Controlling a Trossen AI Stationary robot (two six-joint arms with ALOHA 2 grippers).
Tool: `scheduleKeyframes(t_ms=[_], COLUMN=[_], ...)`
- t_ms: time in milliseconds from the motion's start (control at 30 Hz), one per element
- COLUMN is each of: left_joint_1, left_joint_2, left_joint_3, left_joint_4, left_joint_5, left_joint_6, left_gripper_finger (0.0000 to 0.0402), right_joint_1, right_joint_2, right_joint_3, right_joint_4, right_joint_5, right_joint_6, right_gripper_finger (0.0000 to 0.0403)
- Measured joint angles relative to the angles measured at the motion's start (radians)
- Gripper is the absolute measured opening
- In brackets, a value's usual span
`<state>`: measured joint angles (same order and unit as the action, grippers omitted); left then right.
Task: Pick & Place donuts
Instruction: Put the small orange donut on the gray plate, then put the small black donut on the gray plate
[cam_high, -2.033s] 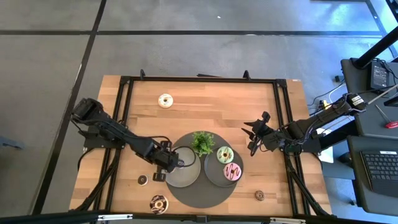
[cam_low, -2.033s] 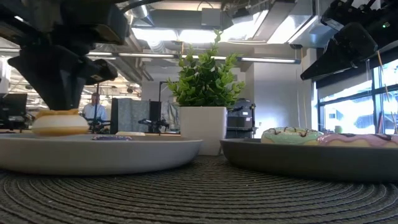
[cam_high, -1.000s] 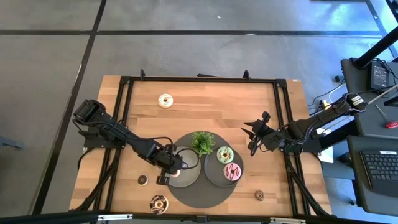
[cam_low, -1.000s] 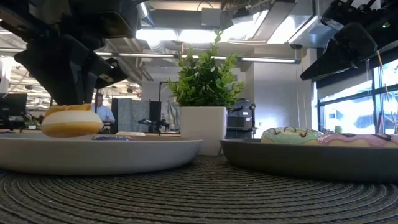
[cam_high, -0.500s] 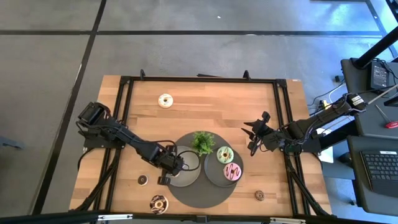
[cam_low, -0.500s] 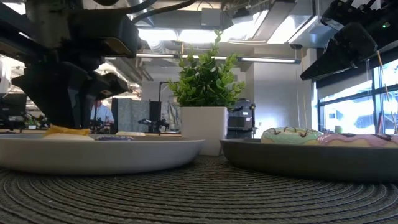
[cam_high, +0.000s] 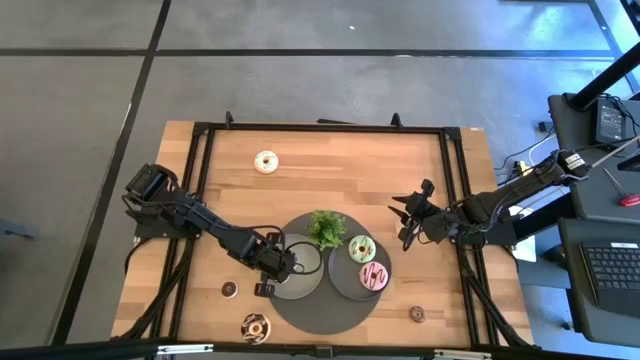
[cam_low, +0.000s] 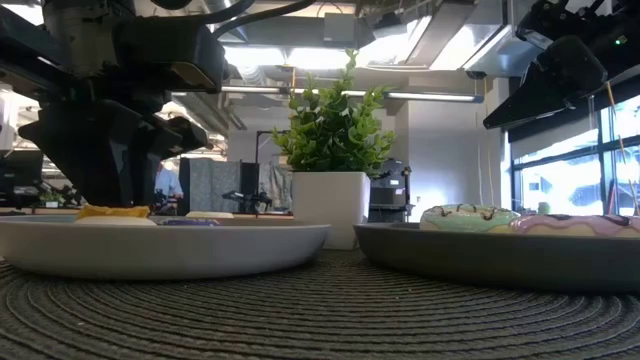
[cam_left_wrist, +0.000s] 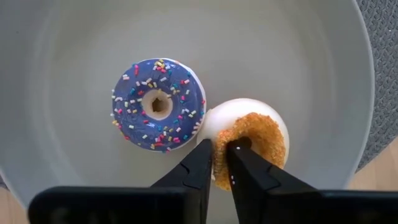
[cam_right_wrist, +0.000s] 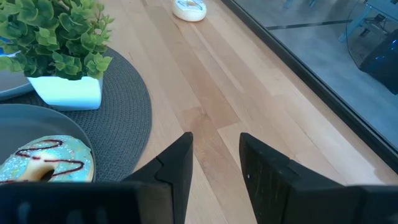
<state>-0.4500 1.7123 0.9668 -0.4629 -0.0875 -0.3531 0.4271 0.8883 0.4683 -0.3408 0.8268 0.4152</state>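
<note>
A white donut topped with orange crumbs lies in the left grey plate, touching a purple sprinkled donut. My left gripper is opening to let go of the crumbed donut; in the high view it stands over that plate. The low view shows the crumbed donut down on the plate floor. My right gripper hovers open above the bare wood right of the mat, touching nothing. A green donut and a pink one sit on the right plate. My left gripper's fingers are opening around the crumbed donut's ring wall on the side next to the purple donut. One finger is in the hole and the other is outside the rim. The fingers come from above, pointing down. The donut lies flat on the plate floor.
A potted plant stands on the round woven mat behind the two plates. Loose on the wood are a white donut near the far edge, a chocolate one, a mini brown one and a mini tan one.
My left gripper has come down, carrying the crumbed donut from just above the left plate onto its floor beside the purple donut. It was shut and is now opening to let go of the donut. The right arm has kept still.
</note>
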Motion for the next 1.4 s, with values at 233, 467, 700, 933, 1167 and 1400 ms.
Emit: scheduleKeyframes(t_ms=[233,467,700,933,1167,1400], left_joint_1=[0.000,0.000,0.000,-0.059,-0.203,-0.318], left_joint_2=[-0.005,-0.061,-0.165,-0.197,-0.187,-0.187], left_joint_3=[0.000,-0.001,-0.001,-0.001,-0.001,-0.001], left_joint_4=[-0.003,-0.031,-0.132,-0.322,-0.393,-0.360], left_joint_5=[-0.021,-0.026,0.004,0.095,0.051,-0.024], left_joint_6=[0.000,0.000,-0.071,-0.418,-0.764,-0.909], left_gripper_finger=[0.0082,0.0110,0.0118,0.0114,0.0116,0.0118], right_joint_1=[0.000,0.000,0.000,0.000,0.000,0.000], right_joint_2=[0.000,0.000,0.000,0.000,0.004,0.006], right_joint_3=[0.000,0.000,0.000,0.000,0.000,0.000], right_joint_4=[0.000,0.000,0.000,0.000,-0.001,0.000], right_joint_5=[0.000,-0.012,-0.012,-0.016,-0.018,-0.018], right_joint_6=[0.002,0.000,0.000,0.000,0.010,0.059], right_gripper_finger=[0.0133,0.0133,0.0133,0.0133,0.0133,0.0133])
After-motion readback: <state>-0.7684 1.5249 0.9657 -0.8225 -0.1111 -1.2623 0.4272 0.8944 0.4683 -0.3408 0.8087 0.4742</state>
